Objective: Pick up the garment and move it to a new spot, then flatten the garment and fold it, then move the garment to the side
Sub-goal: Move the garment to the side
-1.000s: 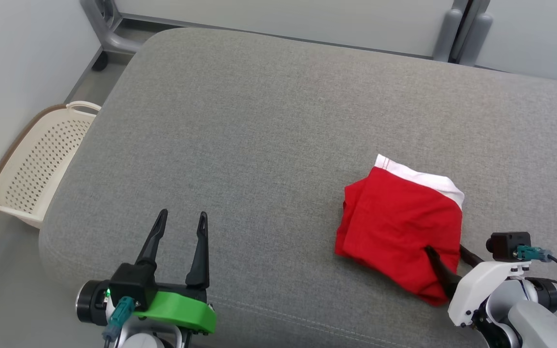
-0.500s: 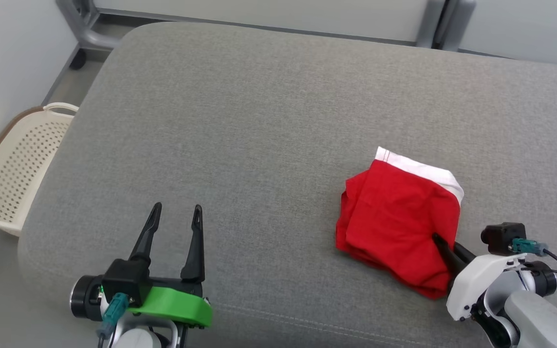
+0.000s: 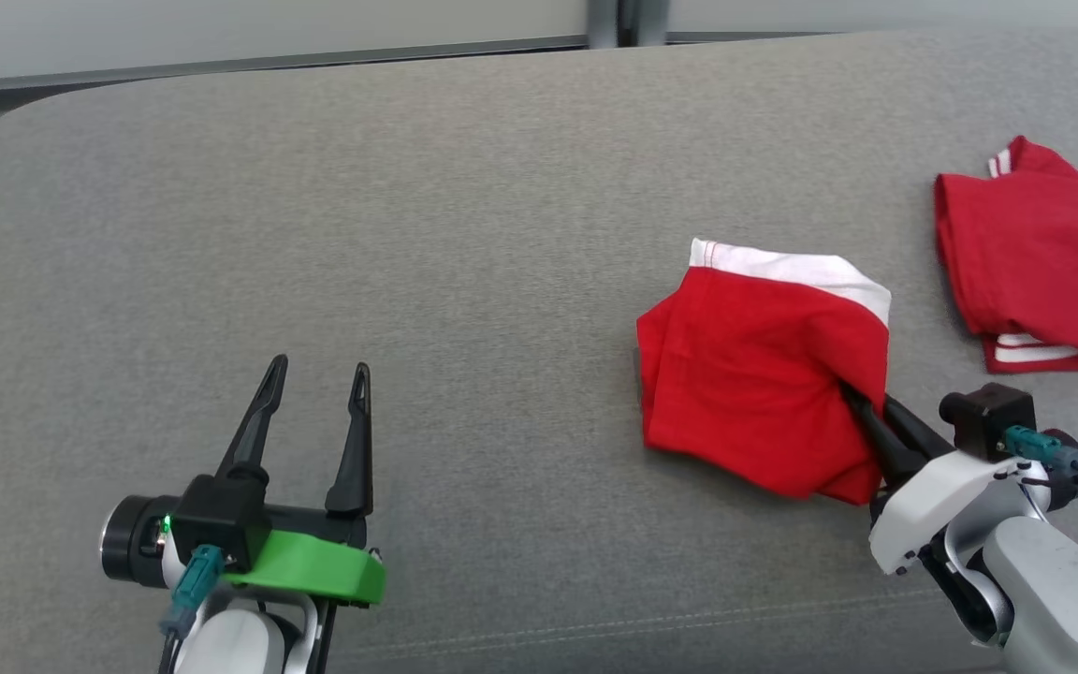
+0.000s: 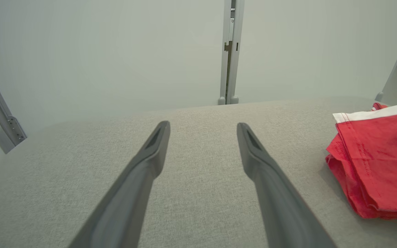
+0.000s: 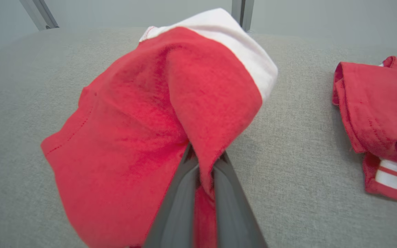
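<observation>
No lettering, label, brand, number or sign is legible on anything here.

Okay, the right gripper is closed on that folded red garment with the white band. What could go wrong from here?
1. The jaws of the right gripper pinch the folded garment near one edge only, so lifting it may let the fold fall open or the cloth slip out.
2. The striped red garment lies close by on the right, so a move that way could drag or cover it.

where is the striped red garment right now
The striped red garment lies at the head view's far right on the grey cushion, just right of the white-banded red garment pinched by the right gripper.
</observation>
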